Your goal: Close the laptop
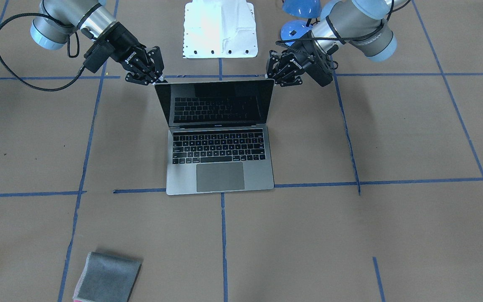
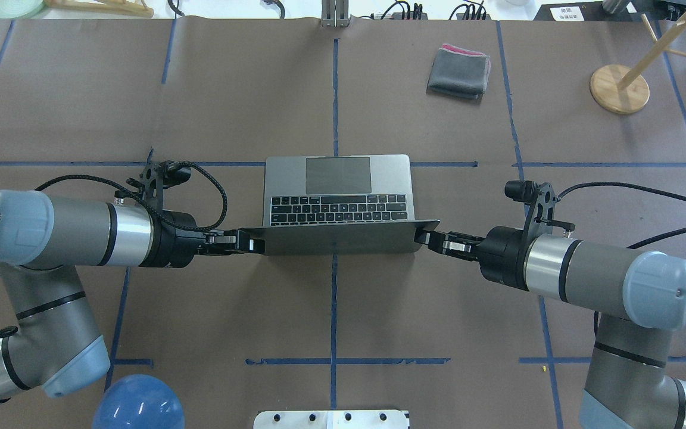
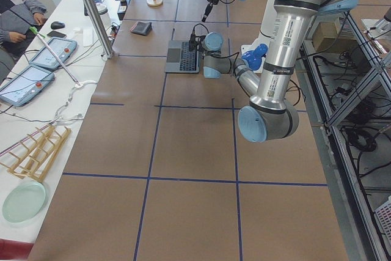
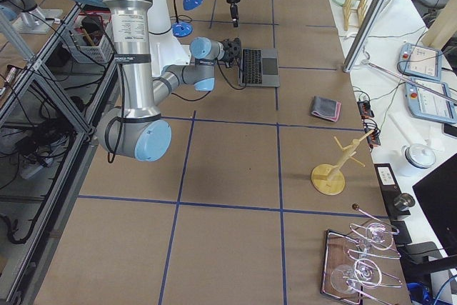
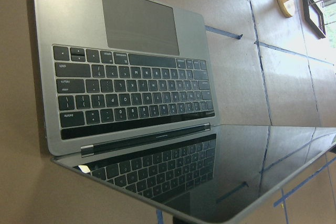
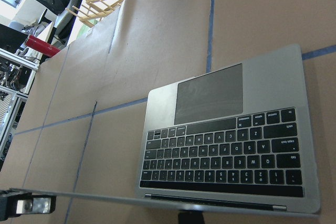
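Observation:
The grey laptop stands open in the middle of the table, its dark screen leaning back toward me. My left gripper has its fingers together at the lid's top left corner and touches it. My right gripper is the same at the other top corner. In the front view the left gripper is on the right and the right gripper on the left. The wrist views show the keyboard and trackpad. I cannot tell whether the fingers pinch the lid or only rest against it.
A folded grey cloth lies beyond the laptop to the right. A wooden stand is at the far right. A blue lamp and a white plate sit near my base.

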{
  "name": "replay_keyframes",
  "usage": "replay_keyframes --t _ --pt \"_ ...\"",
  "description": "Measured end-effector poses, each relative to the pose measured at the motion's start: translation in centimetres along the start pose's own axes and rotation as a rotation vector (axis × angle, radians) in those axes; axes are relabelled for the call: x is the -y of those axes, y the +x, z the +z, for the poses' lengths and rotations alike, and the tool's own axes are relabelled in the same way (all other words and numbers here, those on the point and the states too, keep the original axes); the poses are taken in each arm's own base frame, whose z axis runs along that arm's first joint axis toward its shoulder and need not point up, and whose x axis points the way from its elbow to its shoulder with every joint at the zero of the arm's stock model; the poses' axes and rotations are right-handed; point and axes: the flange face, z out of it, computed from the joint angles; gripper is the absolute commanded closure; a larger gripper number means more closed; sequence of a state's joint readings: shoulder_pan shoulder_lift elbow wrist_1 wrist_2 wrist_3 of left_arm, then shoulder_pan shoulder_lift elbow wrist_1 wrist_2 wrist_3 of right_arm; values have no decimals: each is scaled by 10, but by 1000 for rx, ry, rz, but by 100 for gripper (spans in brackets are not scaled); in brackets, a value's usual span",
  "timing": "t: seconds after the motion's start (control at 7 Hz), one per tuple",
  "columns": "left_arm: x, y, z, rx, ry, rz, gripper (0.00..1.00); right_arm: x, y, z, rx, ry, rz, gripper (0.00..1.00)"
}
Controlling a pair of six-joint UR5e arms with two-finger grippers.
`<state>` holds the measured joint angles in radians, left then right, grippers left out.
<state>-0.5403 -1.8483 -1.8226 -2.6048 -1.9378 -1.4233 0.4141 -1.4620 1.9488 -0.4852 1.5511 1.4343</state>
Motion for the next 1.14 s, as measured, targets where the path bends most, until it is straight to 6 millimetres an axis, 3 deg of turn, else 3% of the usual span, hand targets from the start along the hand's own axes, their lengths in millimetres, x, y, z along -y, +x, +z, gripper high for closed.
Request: replay_keyframes --t 0.29,0.71,1.14 --pt "20 -8 2 20 29 -4 100 14 3 5 -27 25 -1 98" --pt "39 -10 12 35 52 -9 100 42 -1 35 -49 69 1 98" --pt "57 -18 29 62 65 -18 100 64 10 55 -95 100 5 98"
